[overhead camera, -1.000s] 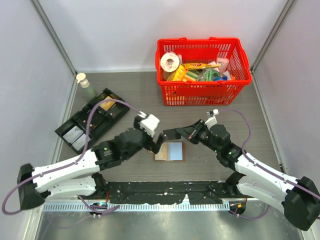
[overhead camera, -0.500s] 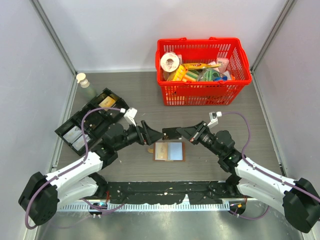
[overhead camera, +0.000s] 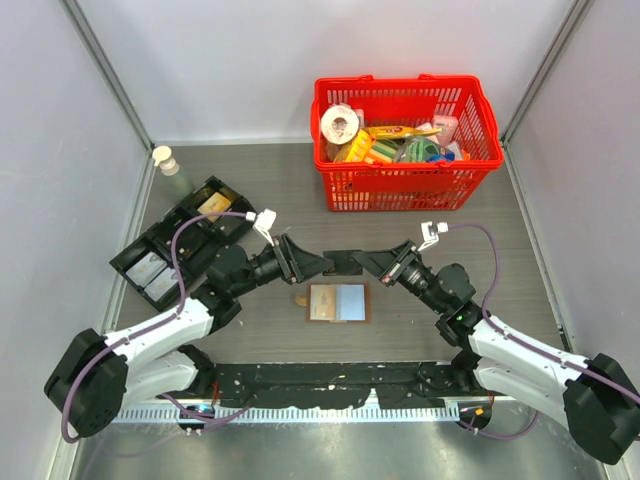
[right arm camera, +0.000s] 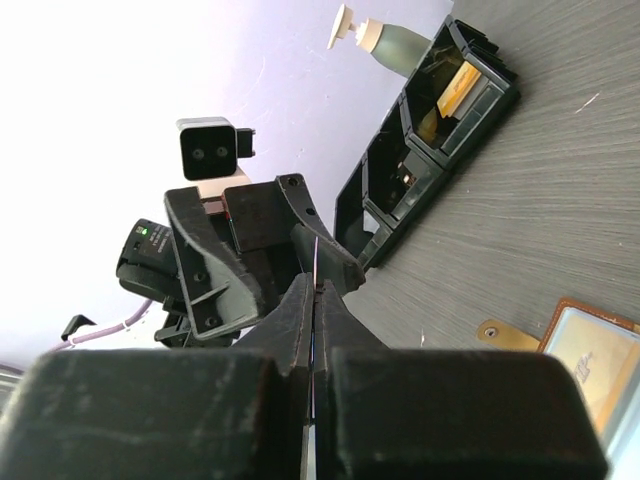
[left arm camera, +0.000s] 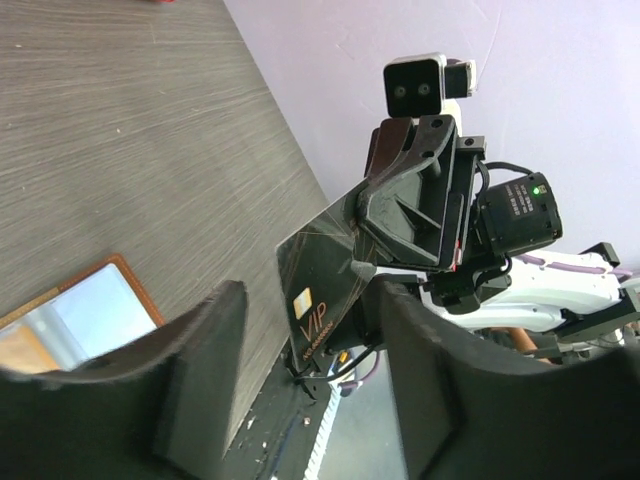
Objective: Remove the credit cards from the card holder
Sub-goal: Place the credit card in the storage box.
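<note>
**Card holder lies open on the table, black card gripped above it**

Card holder (overhead camera: pixel 338 302) lies spread flat on the grey wood-grain table (overhead camera: pixel 270 190), near the middle, its pale blue inside turned up within a brown leather rim. Its little closing tab (overhead camera: pixel 300 299) pokes out at 9 o'clock. The left half looks tan rather than blue, and I cannot tell whether a card sits in it.

Just off the holder at 12 o'clock, seen from above, the two arms meet nose to nose. The right gripper (overhead camera: pixel 352 263) is clamped tight on a black card (overhead camera: pixel 340 262). Its own camera shows the card edge-on as a thin line pinched between the two closed fingers (right arm camera: pixel 290 320). From the left wrist the card (left arm camera: pixel 325 290) faces the lens, glossy black with a gold chip and the letters VIP, raised clear of the tabletop.

The left gripper (overhead camera: pixel 320 264) comes in from 9 o'clock with its fingers (left arm camera: pixel 200 370) spread apart. The free end of the card sits in the gap between them, and neither pad looks pressed against it.

A red shopping basket (overhead camera: pixel 408 190) stuffed with packets and a roll of tape stands at 1 o'clock from the holder, well apart. A black compartmented tray (overhead camera: pixel 185 240) lies at 10 o'clock, with a pump bottle (overhead camera: pixel 168 162) just beyond its far corner.
</note>
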{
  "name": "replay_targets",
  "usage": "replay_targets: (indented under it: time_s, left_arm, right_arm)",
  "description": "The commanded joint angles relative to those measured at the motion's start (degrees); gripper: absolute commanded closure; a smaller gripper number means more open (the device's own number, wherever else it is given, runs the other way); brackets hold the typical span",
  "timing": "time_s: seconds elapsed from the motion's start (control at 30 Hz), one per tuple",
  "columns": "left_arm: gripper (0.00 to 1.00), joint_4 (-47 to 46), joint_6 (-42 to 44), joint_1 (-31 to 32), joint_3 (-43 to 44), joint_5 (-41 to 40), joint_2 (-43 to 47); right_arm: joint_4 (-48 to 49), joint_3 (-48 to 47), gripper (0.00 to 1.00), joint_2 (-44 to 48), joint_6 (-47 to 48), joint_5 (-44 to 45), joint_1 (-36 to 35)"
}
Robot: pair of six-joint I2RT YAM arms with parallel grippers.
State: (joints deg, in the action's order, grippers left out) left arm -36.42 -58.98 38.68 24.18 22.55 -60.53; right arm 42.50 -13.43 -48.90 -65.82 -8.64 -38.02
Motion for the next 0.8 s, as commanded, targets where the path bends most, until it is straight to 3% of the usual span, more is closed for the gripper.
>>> replay_targets:
  time_s: [0.0, 0.07, 0.2, 0.3, 0.37, 0.4, 0.43, 0.47, 0.53, 0.6, 0.77]
  left_arm:
    - [0.49, -6.3, -2.1, 0.6, -0.4, 1.2, -0.8]
    - [0.62, -7.0, -2.1, 0.8, -0.6, 1.4, -0.9]
    - [0.99, -6.6, -1.2, 0.7, -1.1, 0.7, 0.0]
    - [1.00, -3.4, 0.7, 0.7, -0.7, -0.4, 1.7]
    - [1.00, 0.6, 3.4, 0.7, -0.2, -2.4, 4.3]
    - [1.00, 3.5, 4.7, 0.6, 0.1, -3.1, 5.6]
    - [1.00, 6.3, 6.1, 0.3, 0.4, -4.6, 7.0]
    - [1.00, 9.5, 7.4, -0.3, 0.8, -6.3, 8.7]
    - [1.00, 16.8, 9.8, -1.9, 1.6, -8.5, 11.7]
    - [1.00, 21.5, 11.1, -4.5, 1.9, -9.4, 14.3]
    - [1.00, 33.3, 13.5, -14.1, 2.8, -12.5, 20.6]
  right_arm:
    - [5.8, 0.5, 0.99, 0.0, 0.2, 0.3, 0.2]
    - [5.9, 0.6, 0.99, 0.0, 0.3, 0.4, 0.2]
    - [5.8, 0.6, 0.99, -0.1, 0.5, 0.2, 0.2]
    - [5.8, 0.9, 0.98, 0.2, 0.7, -0.1, 0.2]
    - [4.4, 1.1, 0.87, 1.0, 1.2, 0.2, 0.2]
    - [3.6, 1.0, 0.68, 2.0, 2.1, 0.3, 0.2]
    - [1.2, 1.0, 0.60, 2.6, 2.6, 0.8, 0.3]
    - [-0.2, 0.8, 0.45, 4.0, 3.7, 1.6, 0.3]
    - [-5.7, 0.2, 0.32, 6.5, 6.2, 2.9, 0.3]
    - [-12.2, -0.8, 0.23, 9.3, 9.1, 4.5, 0.3]
    - [-32.4, -6.9, 0.19, 13.7, 19.0, 8.3, 0.4]
